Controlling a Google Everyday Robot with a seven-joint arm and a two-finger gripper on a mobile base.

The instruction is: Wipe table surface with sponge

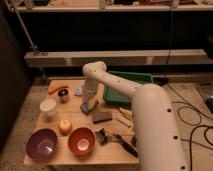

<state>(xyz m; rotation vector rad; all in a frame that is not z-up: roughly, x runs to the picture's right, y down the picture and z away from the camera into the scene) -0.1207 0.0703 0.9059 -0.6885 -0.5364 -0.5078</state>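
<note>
The claw (90, 99) is hanging right over the sponge (88, 106); I cannot tell if it is holding it. A wide wipe could be bumping the gray block (102, 116) near the claw.

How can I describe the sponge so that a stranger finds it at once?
Start at the wooden table, then go to its middle, just left of the green tray. The sponge lies under the gripper; it is yellow and blue, unlike the dark grey block beside it.
</note>
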